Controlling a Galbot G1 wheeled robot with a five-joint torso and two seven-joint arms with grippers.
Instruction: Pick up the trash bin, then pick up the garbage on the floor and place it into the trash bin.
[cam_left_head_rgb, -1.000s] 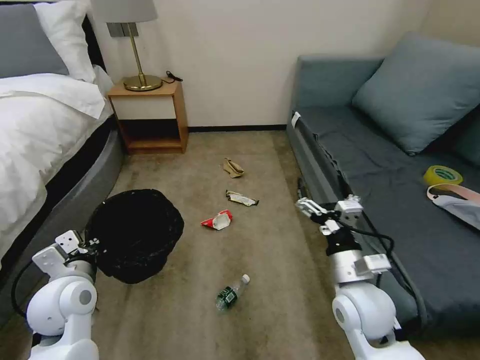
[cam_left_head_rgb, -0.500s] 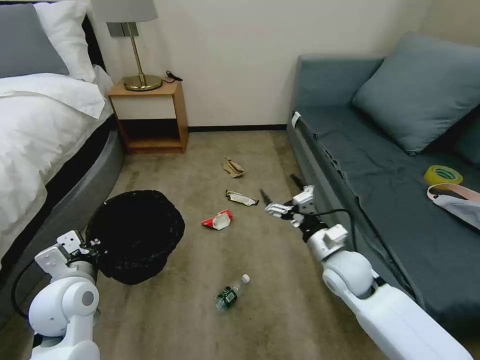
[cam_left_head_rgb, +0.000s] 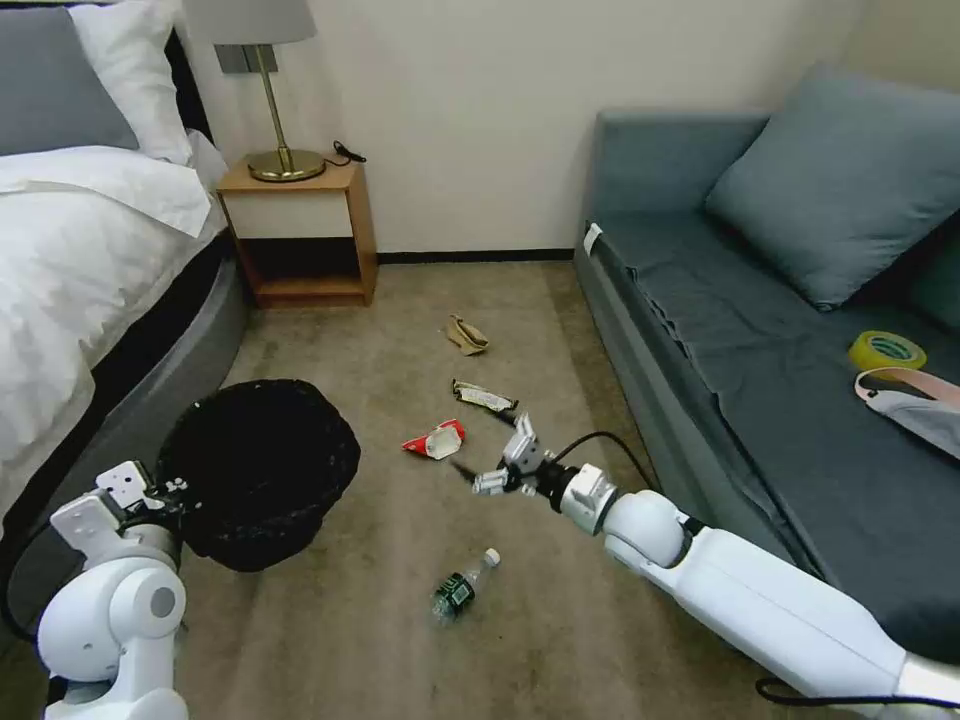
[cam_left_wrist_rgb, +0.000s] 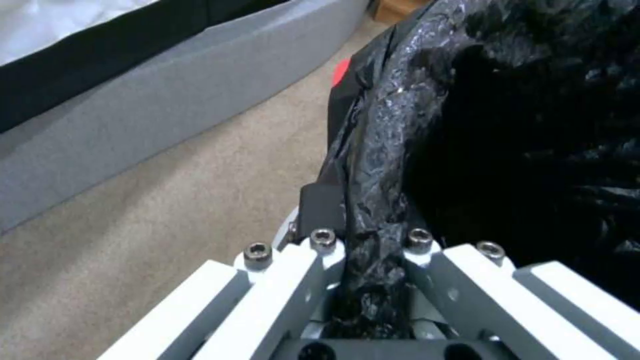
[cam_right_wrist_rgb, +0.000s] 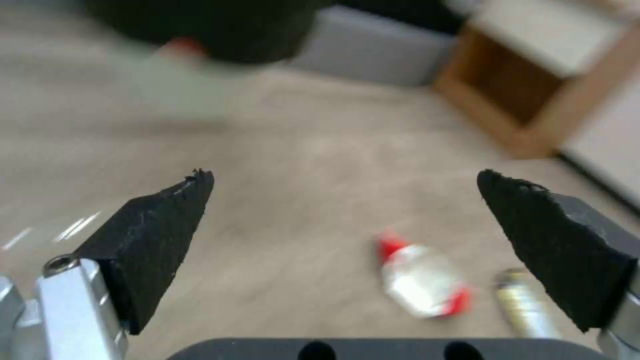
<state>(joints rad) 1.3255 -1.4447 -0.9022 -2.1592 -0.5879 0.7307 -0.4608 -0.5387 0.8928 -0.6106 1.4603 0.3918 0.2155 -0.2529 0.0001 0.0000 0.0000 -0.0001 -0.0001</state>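
The trash bin (cam_left_head_rgb: 260, 470), lined with a crinkly black bag, is at the left by the bed. My left gripper (cam_left_head_rgb: 168, 492) is shut on its rim (cam_left_wrist_rgb: 373, 190), and the bag is pinched between the fingers (cam_left_wrist_rgb: 313, 270). My right gripper (cam_left_head_rgb: 482, 445) is open and low over the carpet, just right of the red-and-white wrapper (cam_left_head_rgb: 437, 440). The right wrist view shows that wrapper (cam_right_wrist_rgb: 420, 277) and the white-yellow snack wrapper (cam_right_wrist_rgb: 523, 305) ahead of the open fingers (cam_right_wrist_rgb: 160, 235). More garbage lies around: a clear bottle (cam_left_head_rgb: 462, 585), the snack wrapper (cam_left_head_rgb: 483, 397) and tan paper (cam_left_head_rgb: 466, 335).
A bed (cam_left_head_rgb: 90, 270) borders the left and a blue-grey sofa (cam_left_head_rgb: 760, 330) the right. On the sofa lie a yellow tape roll (cam_left_head_rgb: 886, 351) and a cloth. A wooden nightstand (cam_left_head_rgb: 300, 235) with a lamp stands against the back wall. Carpet runs between bed and sofa.
My right arm has swung from the sofa's edge leftward and down to the litter in mid-floor, gripper open. The left arm and bin have shifted slightly left.
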